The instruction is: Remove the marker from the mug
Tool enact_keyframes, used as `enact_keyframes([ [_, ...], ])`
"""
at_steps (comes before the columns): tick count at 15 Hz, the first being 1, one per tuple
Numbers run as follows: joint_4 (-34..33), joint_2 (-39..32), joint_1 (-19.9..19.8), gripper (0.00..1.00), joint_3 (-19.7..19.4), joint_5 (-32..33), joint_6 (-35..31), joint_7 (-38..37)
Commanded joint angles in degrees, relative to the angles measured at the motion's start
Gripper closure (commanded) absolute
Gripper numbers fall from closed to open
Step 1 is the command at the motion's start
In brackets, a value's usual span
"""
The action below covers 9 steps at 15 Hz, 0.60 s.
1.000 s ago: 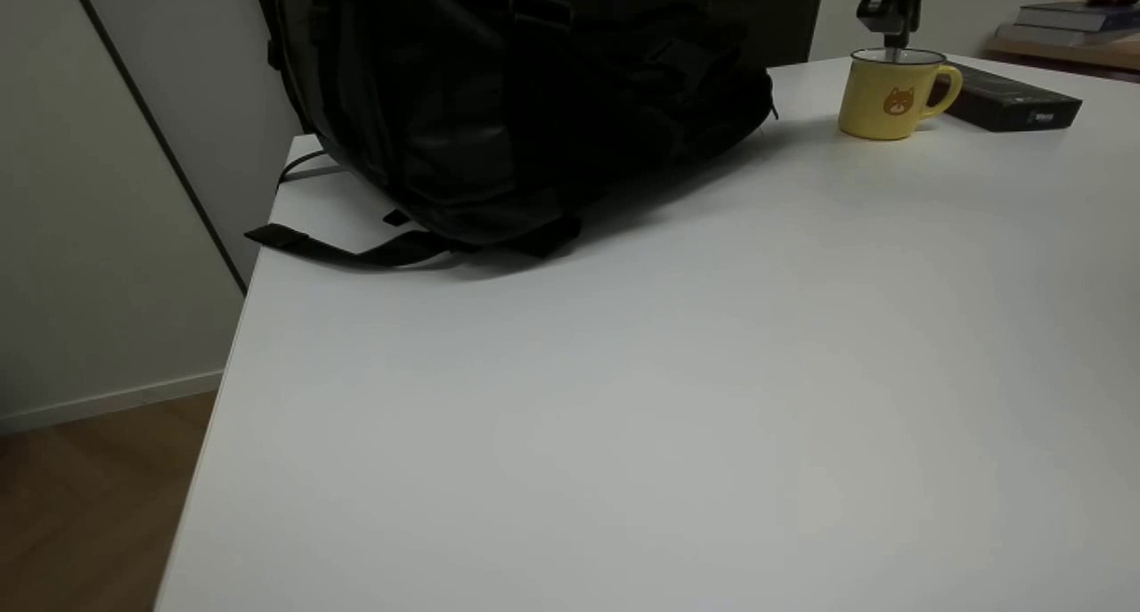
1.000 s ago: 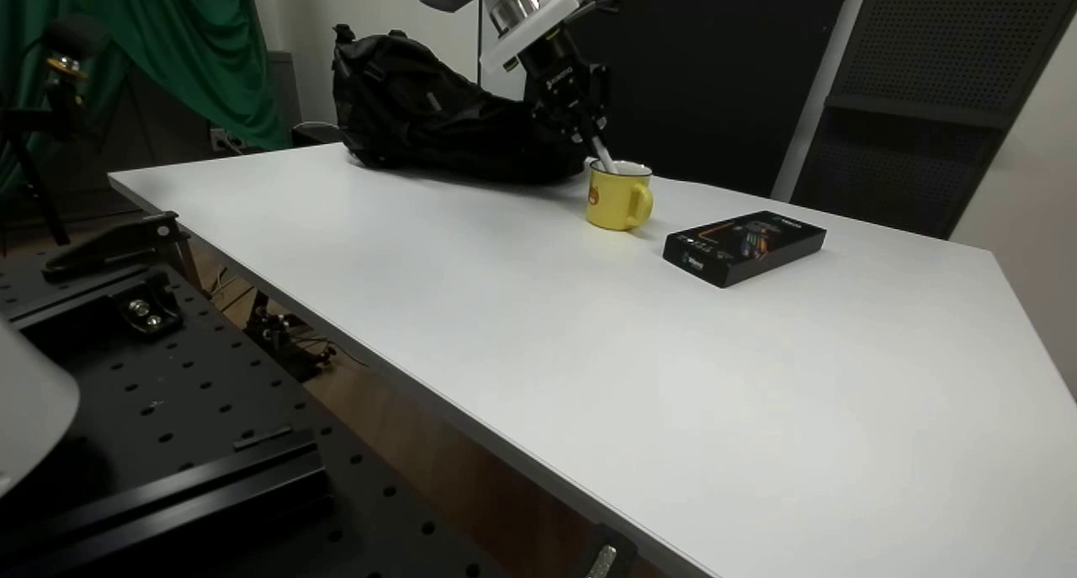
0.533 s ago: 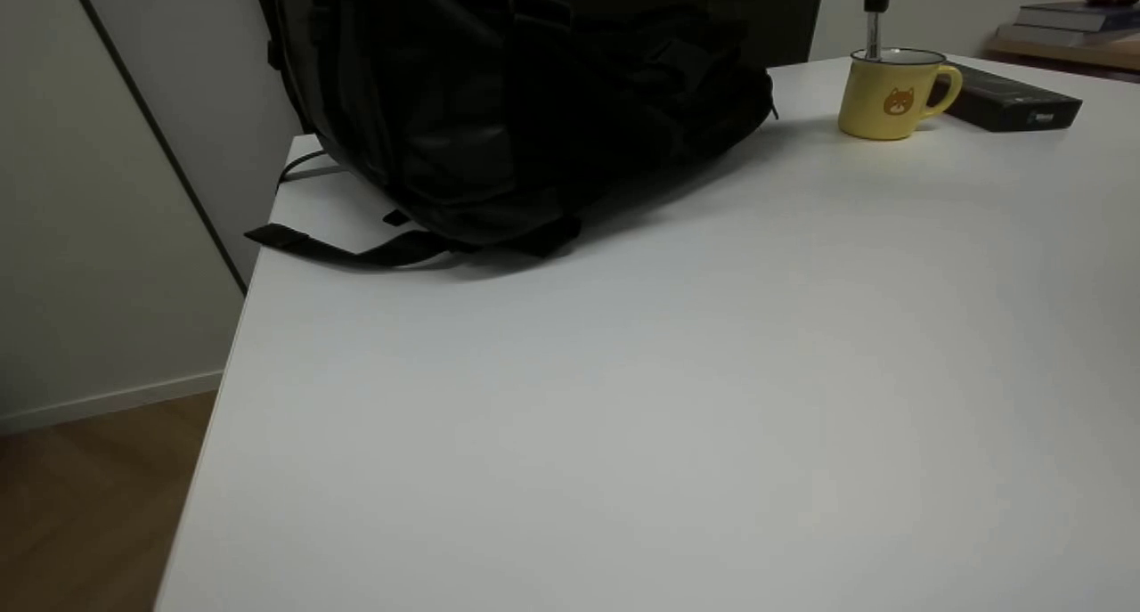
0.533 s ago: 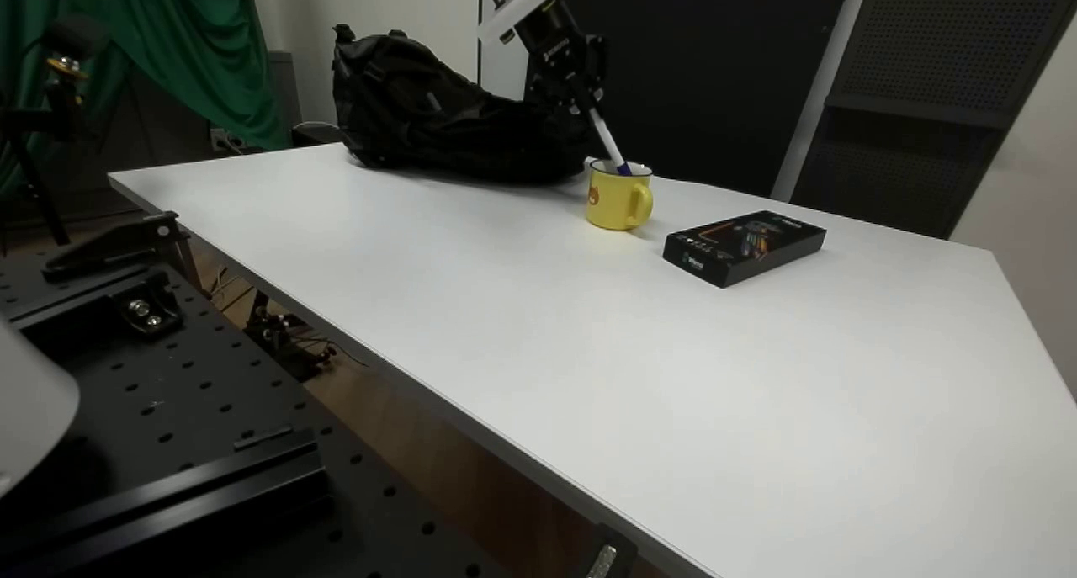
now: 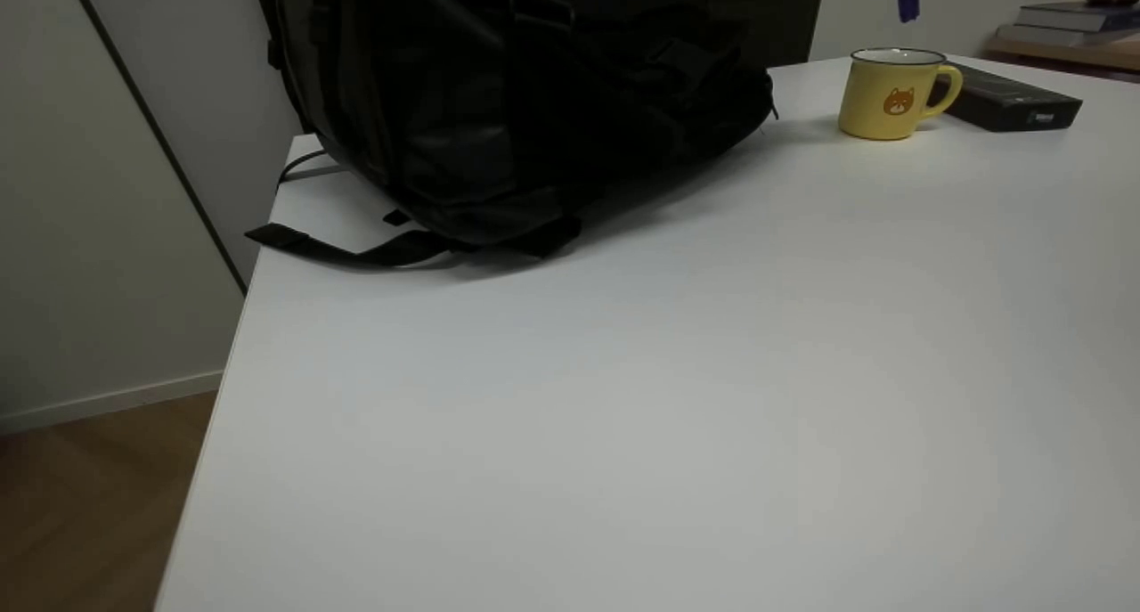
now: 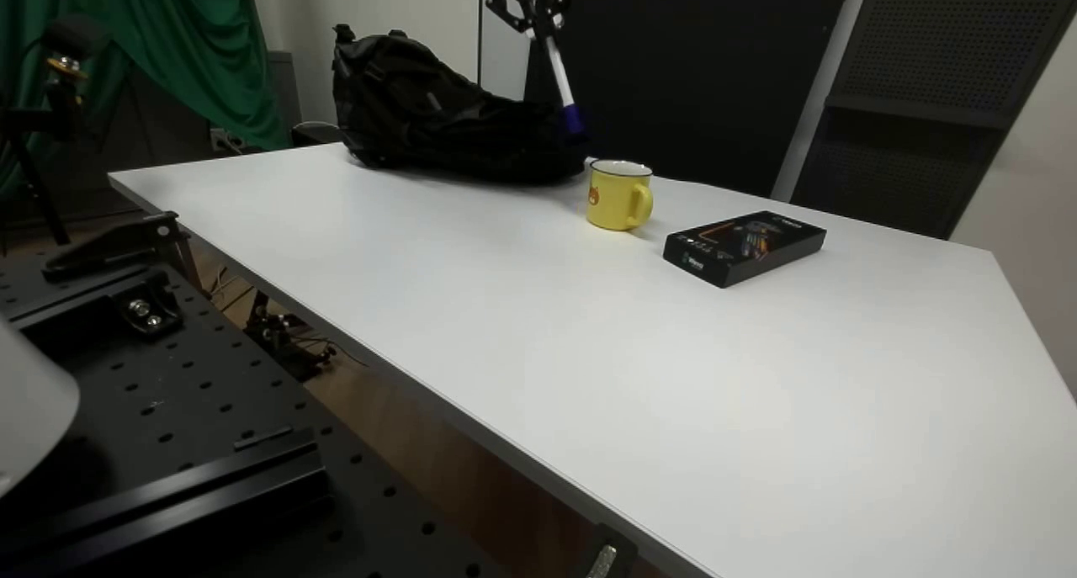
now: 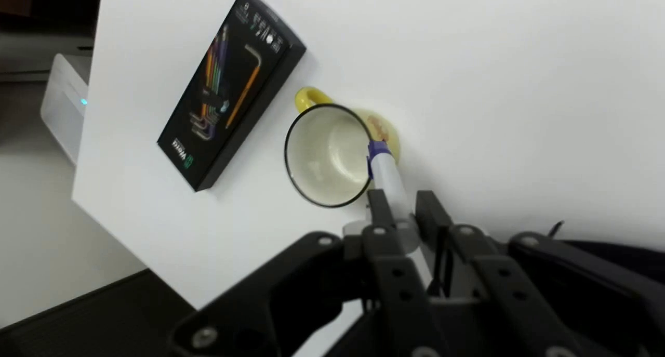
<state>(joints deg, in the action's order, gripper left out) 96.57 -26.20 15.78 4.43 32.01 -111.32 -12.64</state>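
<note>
The yellow mug [image 5: 873, 104] stands upright on the white table in both exterior views [image 6: 612, 201], with a reddish animal face on its side. The wrist view looks down into the mug [image 7: 314, 157]; its inside is pale and empty. My gripper [image 7: 401, 192] is shut on the marker [image 7: 390, 177], a white pen with a purple-blue cap. In an exterior view my gripper [image 6: 545, 24] holds the marker [image 6: 559, 71] cap down, tilted, above and apart from the mug. In an exterior view only the marker's lower end [image 5: 907, 0] shows; the gripper is out of frame there.
A flat black box [image 6: 745, 248] lies beside the mug on its handle side; it also shows in the wrist view [image 7: 231, 94]. A large black backpack [image 6: 446, 119] lies behind the mug, its strap [image 5: 374, 254] on the table. Books [image 5: 1078, 22] stand beyond the table [image 6: 505, 309].
The gripper has risen with the marker. The marker's lower end was inside the mug and is now above it. The mug, box and backpack have not moved.
</note>
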Motion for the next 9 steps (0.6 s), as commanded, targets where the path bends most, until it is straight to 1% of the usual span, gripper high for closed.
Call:
enact_keyframes([
  [1,1.93,3.87,-1.64,0.95,1.93,-8.17,8.35,9.66],
  [2,2.83,4.54,-1.94,0.95,2.22,-9.92,10.6,11.76],
  [4,6.87,6.05,-2.84,0.95,2.88,-12.95,12.91,15.74],
  [7,14.79,7.87,-4.05,0.95,4.08,-16.02,12.62,21.33],
  [9,20.01,8.65,-4.12,0.95,4.67,-15.98,11.76,22.78],
])
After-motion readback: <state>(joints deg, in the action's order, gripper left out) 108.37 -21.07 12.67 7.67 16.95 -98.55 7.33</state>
